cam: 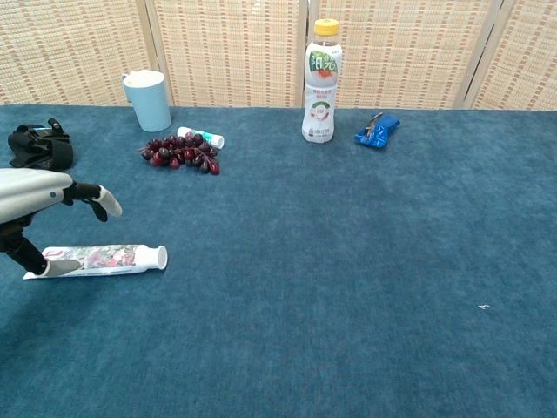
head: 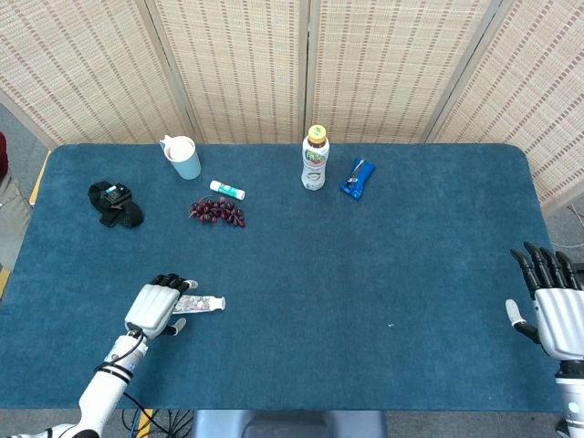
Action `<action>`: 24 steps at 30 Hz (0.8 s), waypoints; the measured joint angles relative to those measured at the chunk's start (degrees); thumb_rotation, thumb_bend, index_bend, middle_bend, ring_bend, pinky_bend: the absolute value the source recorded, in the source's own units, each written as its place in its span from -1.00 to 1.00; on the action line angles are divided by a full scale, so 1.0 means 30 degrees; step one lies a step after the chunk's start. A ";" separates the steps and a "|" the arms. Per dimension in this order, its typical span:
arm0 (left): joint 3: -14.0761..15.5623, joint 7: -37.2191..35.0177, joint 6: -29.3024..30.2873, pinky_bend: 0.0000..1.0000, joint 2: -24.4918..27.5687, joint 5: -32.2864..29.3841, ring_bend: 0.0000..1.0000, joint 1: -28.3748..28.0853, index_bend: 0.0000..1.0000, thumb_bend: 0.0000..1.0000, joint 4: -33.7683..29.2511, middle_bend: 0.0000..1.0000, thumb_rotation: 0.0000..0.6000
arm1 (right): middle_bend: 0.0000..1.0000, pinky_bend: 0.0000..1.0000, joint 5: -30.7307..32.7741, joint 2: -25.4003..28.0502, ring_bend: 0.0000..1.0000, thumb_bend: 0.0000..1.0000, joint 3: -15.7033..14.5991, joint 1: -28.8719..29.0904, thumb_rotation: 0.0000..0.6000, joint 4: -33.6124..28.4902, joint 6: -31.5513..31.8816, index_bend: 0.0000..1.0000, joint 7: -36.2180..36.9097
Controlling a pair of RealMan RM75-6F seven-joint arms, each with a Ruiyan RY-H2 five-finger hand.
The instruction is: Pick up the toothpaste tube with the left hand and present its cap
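Toothpaste tube (cam: 96,259) flat on blue table (head: 365,274), cap (cam: 159,257) pointing right. Left hand (head: 157,307) above tail end, fingers spread and empty, placed to leave cap exposed. Right hand (head: 557,315) released, idle at right table edge.

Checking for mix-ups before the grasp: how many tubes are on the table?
2: the toothpaste tube lies near the front left, under the left hand; a smaller tube lies between the cup and grapes.
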 measured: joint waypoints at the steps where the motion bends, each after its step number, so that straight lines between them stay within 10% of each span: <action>1: 0.0052 0.0236 0.0040 -0.71 -0.0255 -0.0150 -0.72 -0.0108 -0.56 -0.50 0.0203 -0.51 1.00 | -0.88 -1.00 0.0011 0.0014 -1.00 -0.37 -0.0011 -0.0012 1.00 0.0017 -0.0010 -0.76 0.0046; 24: 0.0721 0.2469 0.1255 -0.71 -0.2581 -0.1959 -0.72 -0.1043 -0.43 -0.50 0.2263 -0.52 1.00 | -0.88 -1.00 -0.0112 0.0293 -1.00 -0.37 -0.0229 -0.0366 1.00 -0.0077 0.0153 -0.76 0.0627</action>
